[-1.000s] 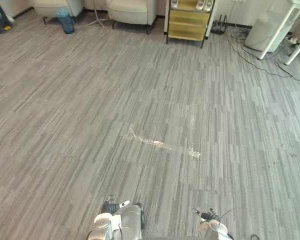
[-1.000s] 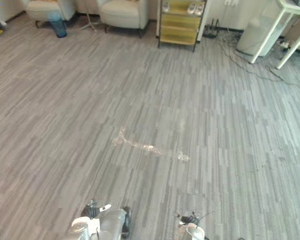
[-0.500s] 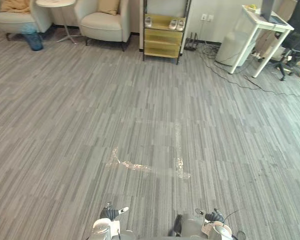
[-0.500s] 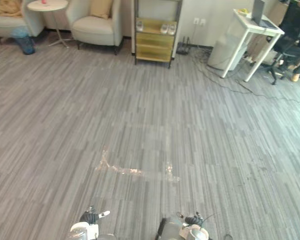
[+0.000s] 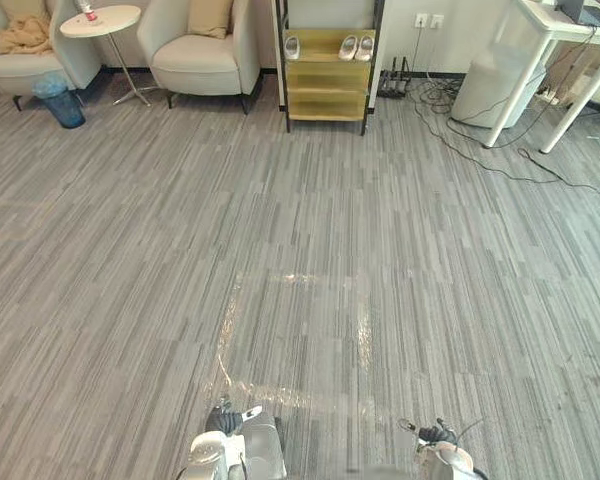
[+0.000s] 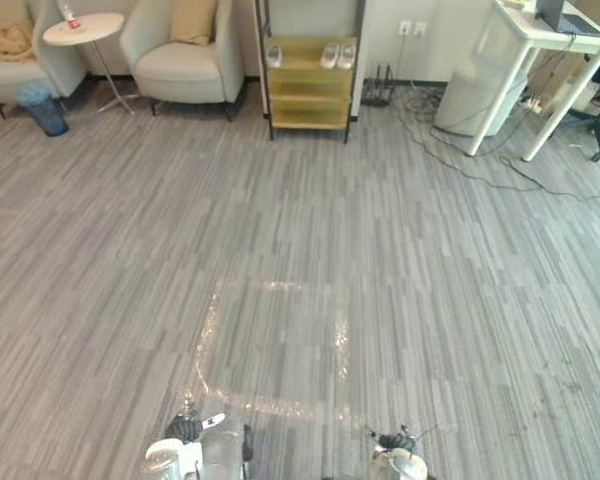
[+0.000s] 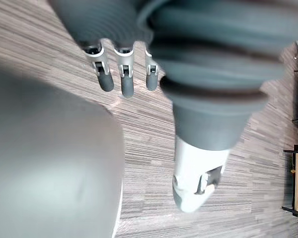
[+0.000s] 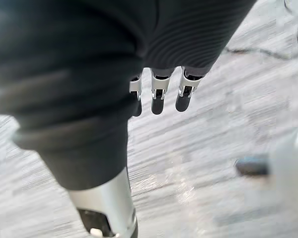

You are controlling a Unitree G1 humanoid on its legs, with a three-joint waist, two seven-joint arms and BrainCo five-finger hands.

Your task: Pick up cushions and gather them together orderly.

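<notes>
Grey striped floor (image 5: 300, 230), furnished along the far edge.
On it: two armchairs (image 5: 200, 60), side table (image 5: 102, 22), blue bin (image 5: 60, 100), yellow shelf unit (image 5: 325, 75), loose cables (image 5: 480, 160), tape outline (image 5: 290, 340).

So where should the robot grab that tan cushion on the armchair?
The cushion stands upright against the back of the armchair, arms walling both sides, so only front and top look free. Probably pinch an upper corner, coming from the open front.

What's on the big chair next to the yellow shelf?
A tan cushion stands against the backrest of the pale armchair, and the seat in front of it is bare. Whatever might be behind the cushion is covered by it.
</notes>
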